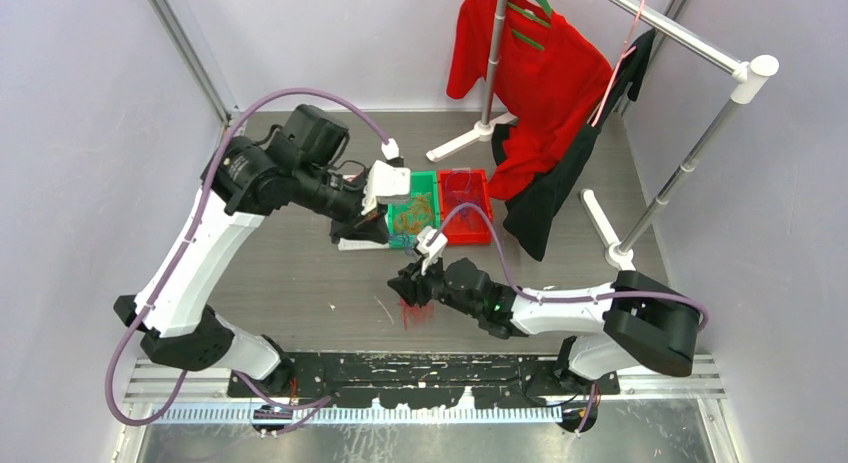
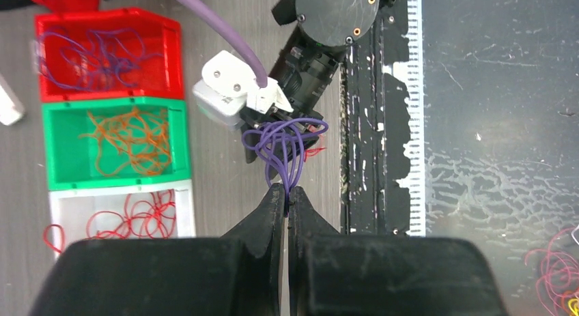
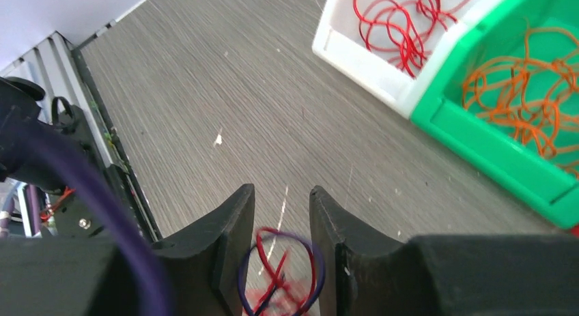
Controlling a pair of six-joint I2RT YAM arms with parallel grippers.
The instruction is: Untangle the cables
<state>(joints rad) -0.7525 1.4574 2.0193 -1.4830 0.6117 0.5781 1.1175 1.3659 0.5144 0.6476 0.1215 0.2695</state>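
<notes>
Left arm [image 1: 200, 253]: you have it arched in from 8 o'clock, elbow high, wrist levelled toward the table centre.
Left gripper [image 2: 287, 196]: jaws shut on a bunch of purple cables [image 2: 283, 149], which run to the right gripper; probably to draw purple out of the rest.
Bins: white bin [image 2: 121, 190] holds red loops, green bin [image 2: 48, 145] orange, red bin [image 2: 174, 56] purple, so the held bunch likely belongs there.
Tangle [image 1: 416, 313]: mostly red, hanging from the right gripper at 6 o'clock from the bins.
Right gripper [image 3: 281, 193]: jaws parted, straddling red and purple loops, seemingly anchoring them.
Right arm [image 1: 560, 308]: stretched low from 4 o'clock.
</notes>
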